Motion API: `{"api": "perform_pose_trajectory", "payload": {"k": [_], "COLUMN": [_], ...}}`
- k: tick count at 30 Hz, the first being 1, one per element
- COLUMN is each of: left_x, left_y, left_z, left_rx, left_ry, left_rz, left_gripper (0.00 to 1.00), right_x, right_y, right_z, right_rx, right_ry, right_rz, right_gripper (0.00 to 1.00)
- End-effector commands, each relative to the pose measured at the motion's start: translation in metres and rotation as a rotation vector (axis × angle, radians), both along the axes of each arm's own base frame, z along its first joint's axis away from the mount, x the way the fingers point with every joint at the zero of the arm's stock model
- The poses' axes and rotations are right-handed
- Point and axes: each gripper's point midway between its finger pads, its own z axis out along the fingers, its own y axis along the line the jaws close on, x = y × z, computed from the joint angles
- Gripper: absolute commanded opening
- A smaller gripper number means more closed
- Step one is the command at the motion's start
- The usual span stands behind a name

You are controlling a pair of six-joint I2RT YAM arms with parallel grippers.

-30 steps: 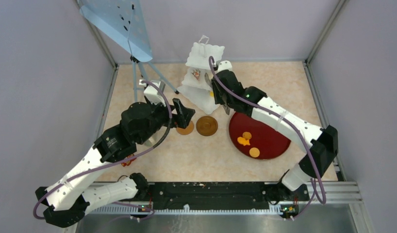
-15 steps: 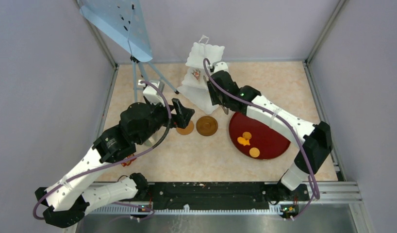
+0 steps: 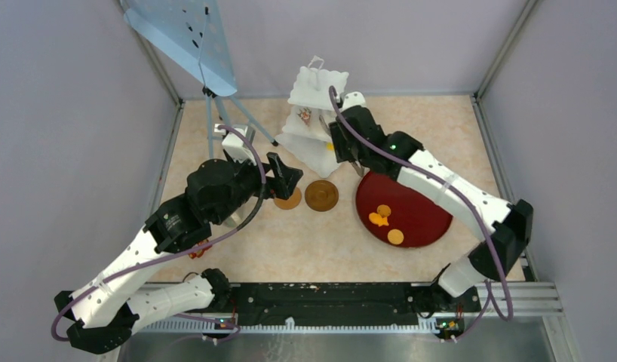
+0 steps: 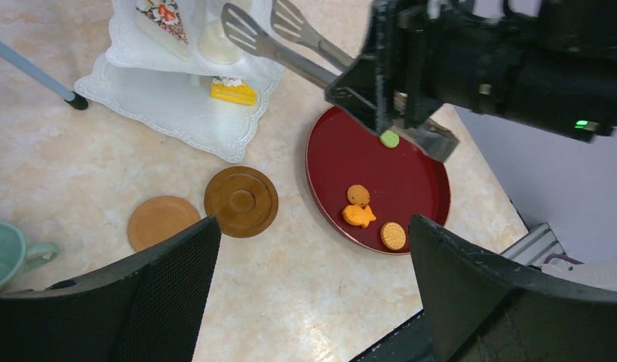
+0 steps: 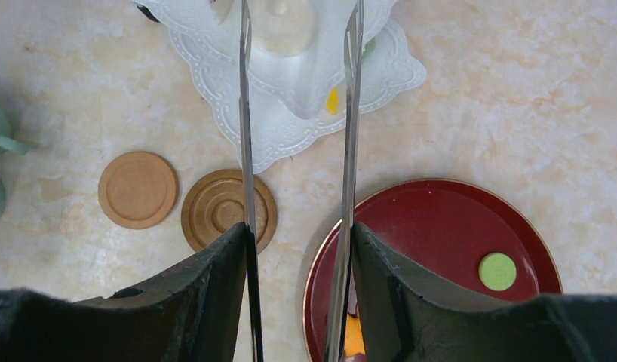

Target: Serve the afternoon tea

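Observation:
My right gripper point(image 5: 299, 234) is shut on the long metal tongs point(image 5: 245, 113). Their two arms stand spread, with tips over the white tiered stand point(image 3: 313, 128) and nothing between them. A yellow wedge point(image 4: 232, 91) lies on the stand's lower tier. On the dark-red tray point(image 3: 430, 220) lie an orange fish point(image 4: 358, 216), two orange discs point(image 4: 393, 236) and a green round point(image 5: 498, 271). A teal cup point(image 4: 4, 253) stands at the left. My left gripper point(image 4: 313, 226) hovers open and empty above the table, near the coasters.
Two wooden coasters, one light point(image 3: 288, 199) and one dark point(image 3: 321, 195), lie between the arms. A sprinkled cake slice point(image 4: 162, 19) sits on the stand. A blue board on a tripod point(image 3: 185, 38) stands at the back left, one leg point(image 4: 34, 72) reaching toward the stand.
The tongs' arms have spread wider apart in my right gripper. The right wrist swung slightly left, then back right by the stand. The left arm has not moved.

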Motion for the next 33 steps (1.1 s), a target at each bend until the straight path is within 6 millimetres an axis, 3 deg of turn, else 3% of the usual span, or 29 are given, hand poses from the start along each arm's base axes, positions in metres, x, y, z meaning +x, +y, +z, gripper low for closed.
{"api": "perform_pose_trajectory", "payload": {"k": [1,4,7,13,17,27,33], "left_x": [0.000,0.000,0.000,0.001,0.001,-0.002,-0.002], "left_y": [-0.001,-0.002,-0.004,-0.010,-0.013,-0.010,-0.005], "left_z": [0.020,0.021,0.020,0.018,0.019,0.016,0.013], "left_rx": [-0.049,-0.051,-0.053,-0.054,-0.058,-0.059,-0.049], "left_ry": [-0.040,-0.042,-0.041,-0.037,-0.038,-0.025,-0.022], "left_rz": [-0.007,-0.010,-0.016,-0.034,-0.043,-0.041,-0.024], "left_gripper": [0.99,0.99,0.99,0.99,0.99,0.99,0.99], "right_x": [-0.029,-0.050,-0.073,-0.117,-0.132,-0.112,-0.102], "right_y": [-0.031,-0.056,-0.082,-0.133,-0.157,-0.166,-0.137], "right_z": [0.048,0.051,0.040,-0.003,-0.025,-0.065,-0.070], "right_rx": [0.096,0.107,0.103,0.088,0.089,0.043,0.127], "right_ry": [-0.072,-0.069,-0.031,0.073,0.096,0.134,0.158], "right_rz": [-0.011,-0.041,-0.089,-0.234,-0.343,-0.447,-0.311], "right_gripper": [0.50,0.50,0.49,0.48,0.49,0.49,0.46]}}
